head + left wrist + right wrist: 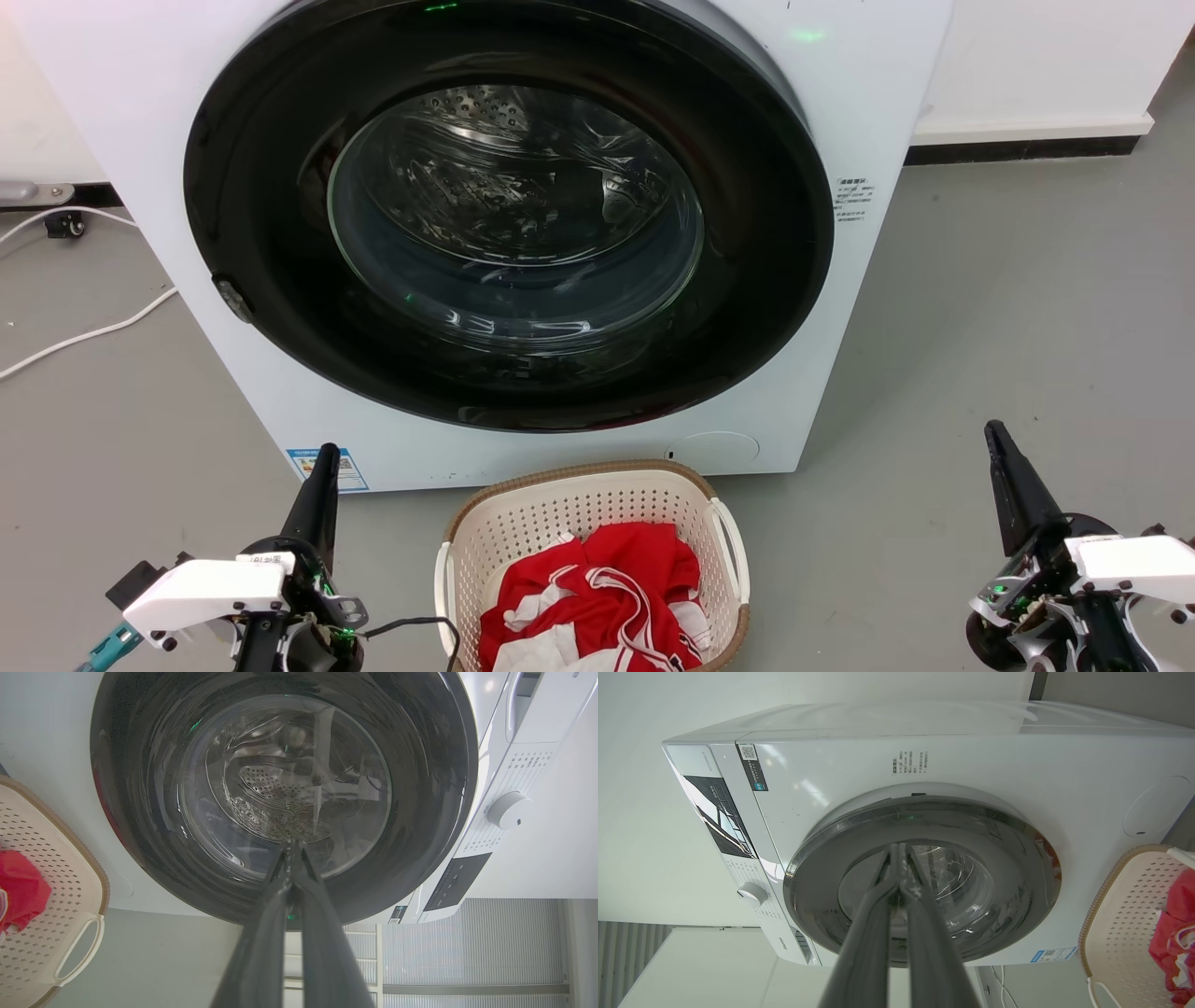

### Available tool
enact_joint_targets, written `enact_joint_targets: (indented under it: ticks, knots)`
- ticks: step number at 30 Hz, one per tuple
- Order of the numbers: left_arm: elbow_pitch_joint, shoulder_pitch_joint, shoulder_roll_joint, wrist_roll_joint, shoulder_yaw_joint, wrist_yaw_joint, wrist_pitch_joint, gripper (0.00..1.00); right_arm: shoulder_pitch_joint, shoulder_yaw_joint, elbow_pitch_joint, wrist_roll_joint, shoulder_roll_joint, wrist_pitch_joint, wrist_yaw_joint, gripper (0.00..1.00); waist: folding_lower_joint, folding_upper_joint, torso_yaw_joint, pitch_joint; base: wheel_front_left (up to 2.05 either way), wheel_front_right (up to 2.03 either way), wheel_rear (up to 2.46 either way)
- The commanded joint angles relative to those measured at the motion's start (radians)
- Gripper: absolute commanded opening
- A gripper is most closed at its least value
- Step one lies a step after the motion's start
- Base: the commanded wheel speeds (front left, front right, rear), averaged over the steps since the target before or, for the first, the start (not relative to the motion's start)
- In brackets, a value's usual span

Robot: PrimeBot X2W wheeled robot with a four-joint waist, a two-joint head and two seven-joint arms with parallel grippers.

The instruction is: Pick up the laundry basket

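The laundry basket (579, 509) stands on the grey floor right in front of the washer, cream-white and perforated, with a brown rim and white side handles. Red and white cloth (597, 597) lies in it. It also shows at the left edge of the left wrist view as the laundry basket (51, 858) and at the right edge of the right wrist view as the laundry basket (1125, 905). My left gripper (327, 455) is shut and empty, left of the basket. My right gripper (992, 431) is shut and empty, well to the basket's right. Both point at the washer.
A white front-loading washer (794, 373) with a closed dark round glass door (509, 215) rises just behind the basket. A white cable (84, 334) runs over the floor at the left. Open grey floor (1008, 308) lies to the right of the washer.
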Motion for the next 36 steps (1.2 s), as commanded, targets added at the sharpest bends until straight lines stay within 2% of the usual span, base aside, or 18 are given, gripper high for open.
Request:
enact_joint_targets:
  ticks: [1, 30, 31, 36]
  knots:
    - [0.0, -0.008, -0.001, -0.002, 0.002, -0.005, 0.002, 0.0, -0.011, -0.001, 0.001, 0.004, 0.0, 0.001, 0.0, 0.0, 0.0, 0.0, 0.0, 0.0, 0.0, 0.0, 0.0]
    - [0.0, -0.008, -0.001, -0.002, 0.002, -0.005, 0.002, 0.0, -0.011, -0.001, 0.001, 0.004, 0.0, 0.001, 0.0, 0.0, 0.0, 0.0, 0.0, 0.0, 0.0, 0.0, 0.0]
    - [0.0, 0.0, 0.0, 0.0, 0.0, 0.0, 0.0, 1.0, 0.0, 0.0, 0.0, 0.0, 0.0, 0.0, 0.0, 1.0, 0.0, 0.0, 0.0, 0.0, 0.0, 0.0, 0.0]
    - [0.022, 0.024, -0.004, 0.001, -0.009, 0.002, -0.008, 1.0, 0.027, 0.003, 0.026, -0.005, 0.001, -0.008, 0.0, 1.0, 0.0, 0.0, 0.0, 0.0, 0.0, 0.0, 0.0]
